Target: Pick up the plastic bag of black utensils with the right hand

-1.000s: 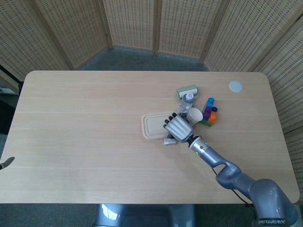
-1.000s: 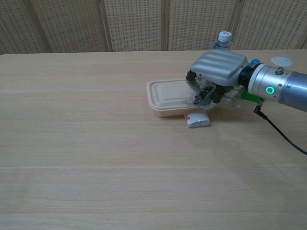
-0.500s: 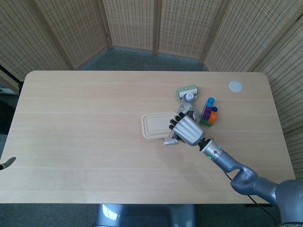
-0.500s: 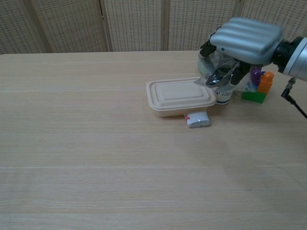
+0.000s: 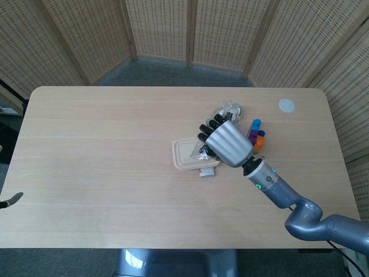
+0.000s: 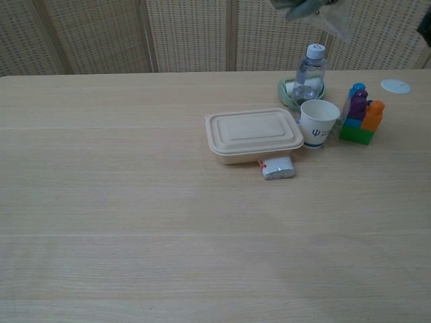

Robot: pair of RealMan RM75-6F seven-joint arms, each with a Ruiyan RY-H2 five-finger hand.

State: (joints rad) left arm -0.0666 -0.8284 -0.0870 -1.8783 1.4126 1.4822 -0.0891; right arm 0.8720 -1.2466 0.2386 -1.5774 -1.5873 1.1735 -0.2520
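Right hand (image 5: 228, 143) raised well above the tabletop (image 5: 104, 173), fingers (image 5: 209, 131) curled around the plastic bag of black utensils (image 5: 226, 111), hanging over the lidded container (image 6: 252, 134). Left hand just visible at the head view's left edge.

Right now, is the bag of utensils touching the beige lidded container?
Apart. Chest view shows the bag hanging at the frame's top, high above the container on the table.

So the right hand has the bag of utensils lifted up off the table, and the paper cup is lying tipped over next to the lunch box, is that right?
Not quite. The right hand does hold the bag of utensils clear of the table, but the paper cup stands upright beside the lunch box, not tipped over. The chest view shows it.
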